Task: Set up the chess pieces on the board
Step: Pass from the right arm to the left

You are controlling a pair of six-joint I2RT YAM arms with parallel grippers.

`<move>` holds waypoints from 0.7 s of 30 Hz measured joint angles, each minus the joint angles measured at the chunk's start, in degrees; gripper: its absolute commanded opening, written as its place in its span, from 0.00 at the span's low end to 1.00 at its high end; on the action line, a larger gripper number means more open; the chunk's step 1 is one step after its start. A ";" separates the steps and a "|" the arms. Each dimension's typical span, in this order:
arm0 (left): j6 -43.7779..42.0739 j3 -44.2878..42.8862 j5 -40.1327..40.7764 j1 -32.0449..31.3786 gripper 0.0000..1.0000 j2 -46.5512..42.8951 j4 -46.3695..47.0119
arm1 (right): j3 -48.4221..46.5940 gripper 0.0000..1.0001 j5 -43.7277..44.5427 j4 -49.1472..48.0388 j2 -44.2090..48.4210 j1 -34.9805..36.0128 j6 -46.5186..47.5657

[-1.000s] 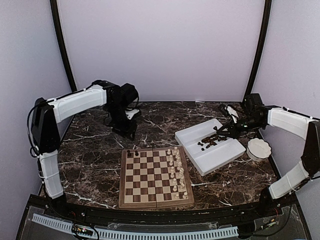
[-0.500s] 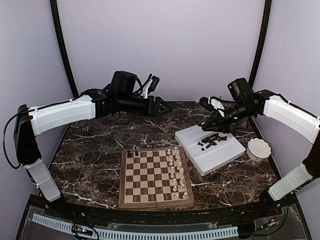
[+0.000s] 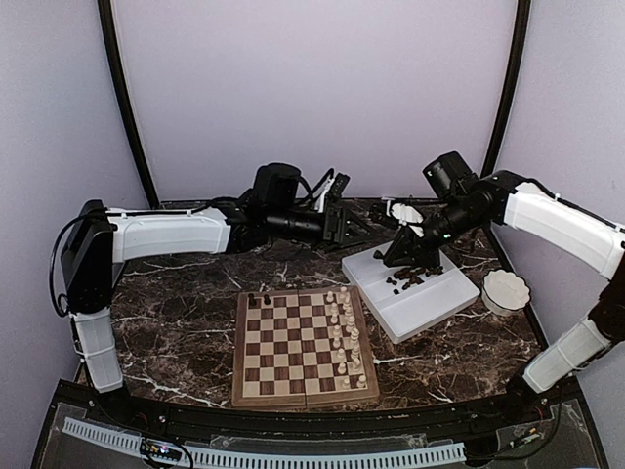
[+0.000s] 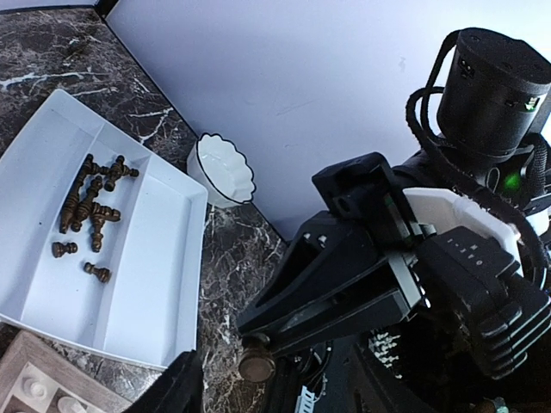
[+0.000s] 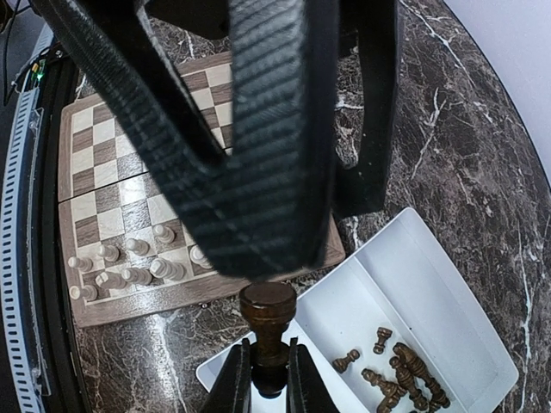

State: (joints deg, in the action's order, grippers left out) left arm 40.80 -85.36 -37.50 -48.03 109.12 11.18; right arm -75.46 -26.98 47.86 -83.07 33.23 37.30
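My right gripper [image 5: 269, 385] is shut on the neck of a dark brown chess piece [image 5: 268, 320], held base-up over the left end of the white tray [image 5: 413, 284]. In the top view the right gripper [image 3: 393, 252] hangs over the tray's left end. My left gripper [image 3: 354, 227] reaches in from the left, open, its fingers [image 5: 267, 129] just above the held piece's base. From the left wrist the same piece [image 4: 256, 366] shows in the right gripper's tips. The board [image 3: 256, 383] holds two dark pieces [image 3: 259, 298] at its far left.
Cream-white pieces [image 3: 342, 332] fill the board's two right columns. Several loose dark pieces [image 3: 405, 277] lie in the tray [image 3: 430, 308]. A white fluted bowl [image 3: 506, 290] stands right of the tray. Purple walls close in the marble table on three sides.
My left arm swung from the far left across to the right gripper, and its jaws spread wider. The right gripper rose out of the tray with a dark piece and moved left.
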 measured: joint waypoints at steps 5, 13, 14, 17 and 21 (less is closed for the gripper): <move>3.06 -1.46 -2.25 -0.46 0.60 2.97 2.12 | -1.31 0.06 0.31 0.72 -0.63 0.17 0.07; 3.72 -3.82 -3.80 -1.75 0.42 5.64 0.66 | -2.75 0.06 0.28 1.16 -0.70 0.28 0.00; 3.98 -3.85 -3.93 -1.75 0.40 5.70 0.66 | -2.75 0.05 0.28 1.27 -0.70 0.28 -0.02; 4.37 -3.85 -4.61 -1.77 0.32 5.92 0.72 | -2.75 0.06 0.28 1.46 -0.72 0.28 -0.07; 5.01 -3.87 -5.62 -1.77 0.22 6.16 0.74 | -2.75 0.10 0.70 1.60 -0.72 0.28 -0.07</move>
State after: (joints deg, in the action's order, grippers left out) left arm 45.80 -89.23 -43.11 -49.80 115.28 11.92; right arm -78.22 -26.28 49.45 -83.79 33.52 37.23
